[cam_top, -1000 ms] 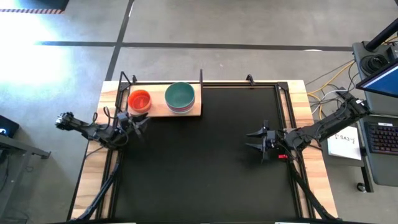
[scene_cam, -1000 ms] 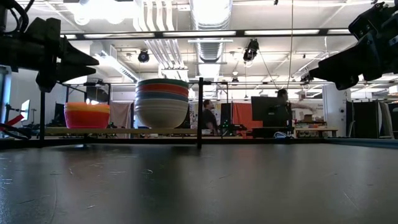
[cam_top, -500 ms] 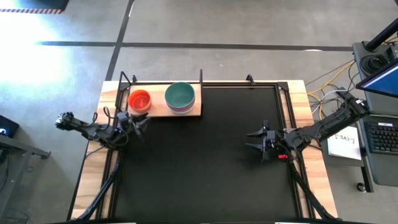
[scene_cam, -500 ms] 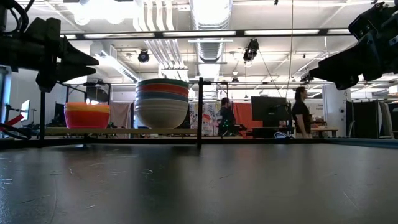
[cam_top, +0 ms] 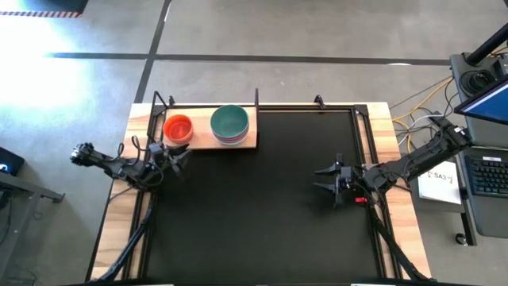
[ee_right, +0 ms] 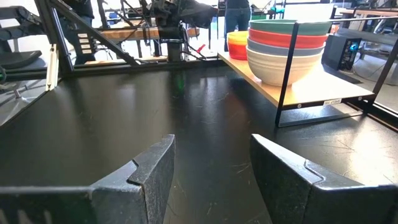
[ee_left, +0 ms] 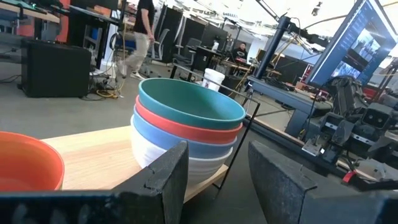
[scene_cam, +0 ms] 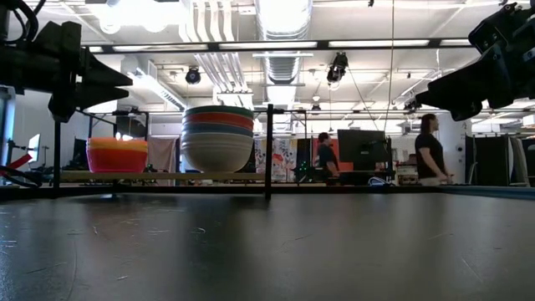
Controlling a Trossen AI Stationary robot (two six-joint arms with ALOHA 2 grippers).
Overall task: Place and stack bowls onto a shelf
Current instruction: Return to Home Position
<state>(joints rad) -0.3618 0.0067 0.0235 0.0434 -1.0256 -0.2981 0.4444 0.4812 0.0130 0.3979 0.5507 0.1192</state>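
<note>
Homing now: left gripper (cam_top: 176,155) hangs just beside the shelf (cam_top: 202,142), right gripper (cam_top: 321,179) over the bench's (cam_top: 254,226) right side, fingers (ee_left: 163,177) wide and empty on both. Teal-topped stack (cam_top: 229,121) and orange-topped stack (cam_top: 178,127) sit on the shelf; looks finished, so next needs only arms settling.

Light-wood shelf (cam_top: 202,141) bears two stacks side by side: small orange-topped stack (cam_top: 178,127); larger teal-topped stack (cam_top: 229,122)
</note>
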